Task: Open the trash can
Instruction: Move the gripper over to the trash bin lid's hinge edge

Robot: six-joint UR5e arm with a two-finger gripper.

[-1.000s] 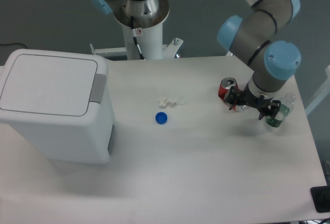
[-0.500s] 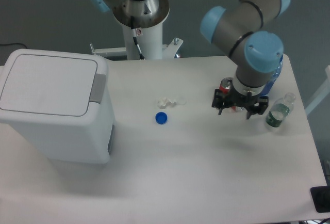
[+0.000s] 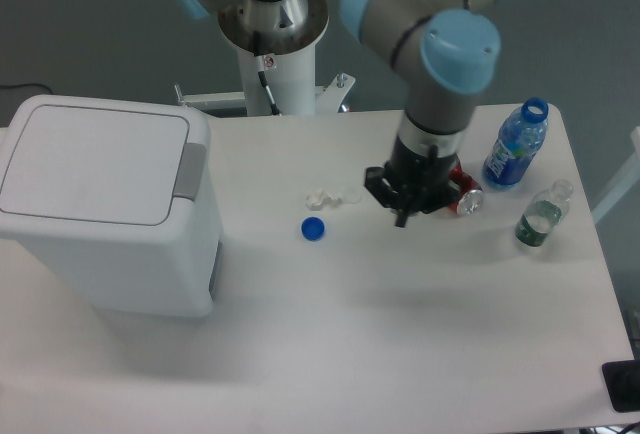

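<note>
The trash can (image 3: 110, 244) is the big white bin at the table's left. Its flat lid (image 3: 90, 162) lies shut, with the grey push-button strip (image 3: 190, 169) along the lid's right edge. My gripper (image 3: 405, 204) hangs over the middle-right of the table, pointing down, far to the right of the bin. Its dark fingers are nearly closed, with nothing between them. A red soda can (image 3: 466, 200) lies just right of it.
A blue cap (image 3: 313, 228) and a crumpled clear wrapper (image 3: 330, 196) lie between the bin and the gripper. A blue bottle (image 3: 515, 144) and a clear bottle (image 3: 540, 216) stand at the right edge. The arm's white base column (image 3: 270, 64) rises behind the table.
The arm has swung left from the bottles at the right edge toward the table's middle, uncovering the blue bottle. The trash can's lid has stayed shut.
</note>
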